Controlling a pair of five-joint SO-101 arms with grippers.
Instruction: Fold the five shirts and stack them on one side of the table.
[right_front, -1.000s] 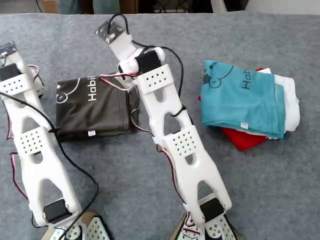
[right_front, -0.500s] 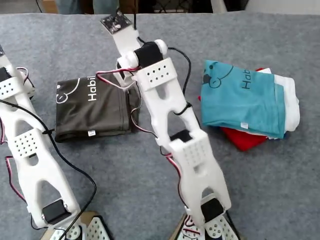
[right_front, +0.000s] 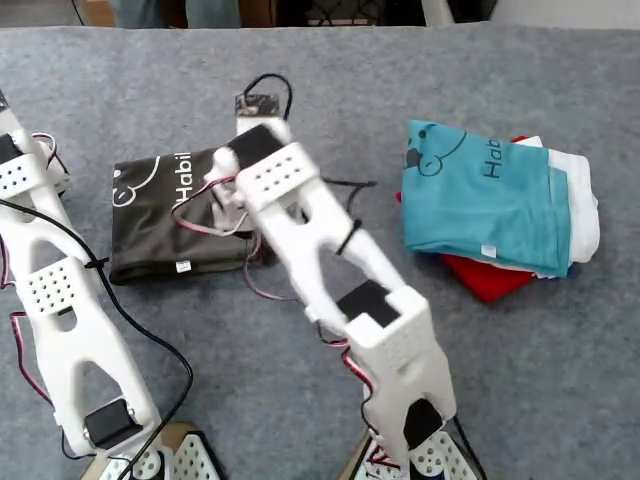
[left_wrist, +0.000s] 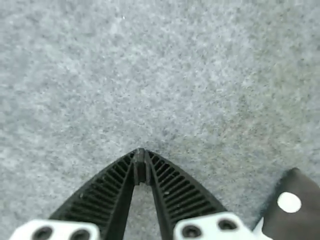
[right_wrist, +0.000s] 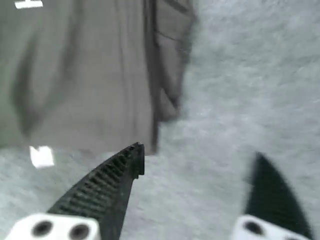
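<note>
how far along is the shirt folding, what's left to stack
Done: the teal shirt lies folded on top of a white shirt and a red shirt at one side. In hand: the right gripper is open at the edge of the folded dark shirt. To do: carry it onto the teal shirt.

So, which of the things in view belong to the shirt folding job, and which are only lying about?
Part of the job:
dark folded shirt
teal shirt, lying on top of a white shirt and a red shirt

Not part of it:
grey table cover
cut-off items beyond the far edge, unidentifiable
</note>
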